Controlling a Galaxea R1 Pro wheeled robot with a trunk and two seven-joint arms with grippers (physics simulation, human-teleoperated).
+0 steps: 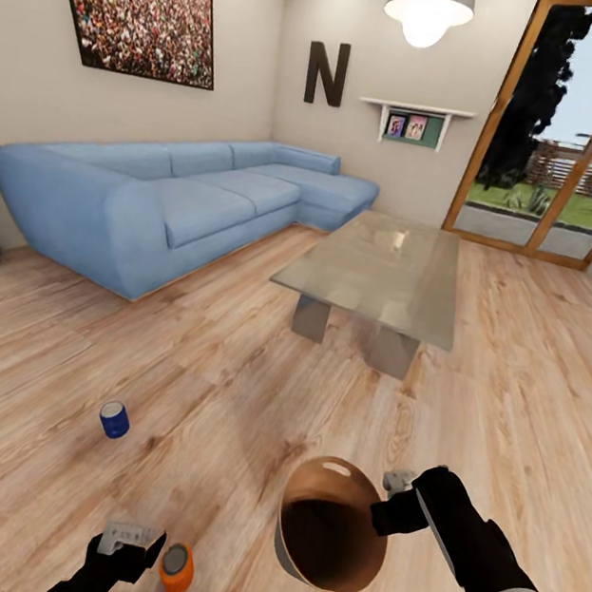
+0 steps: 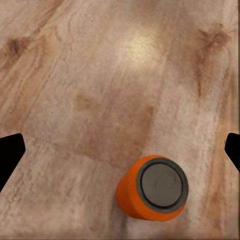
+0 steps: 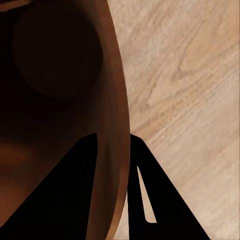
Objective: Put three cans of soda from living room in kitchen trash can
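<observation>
I am in the living room. An orange soda can (image 1: 176,567) (image 2: 155,187) stands upright on the wood floor, just right of my left gripper (image 1: 145,550) (image 2: 120,150), whose fingers are spread wide and apart from it. A dark blue can (image 1: 114,419) stands further left on the floor. The third can is out of view. My right gripper (image 1: 392,511) (image 3: 112,150) is shut on the rim of the trash can (image 1: 335,464) (image 3: 60,100), one finger inside and one outside. The bin hangs tilted above the floor, and its copper-brown inside looks bare.
A blue corner sofa (image 1: 177,199) runs along the left wall. A glass coffee table (image 1: 387,273) stands ahead in the middle. Wood-framed glass doors (image 1: 572,140) are at the back right. Open wood floor lies between me and the table.
</observation>
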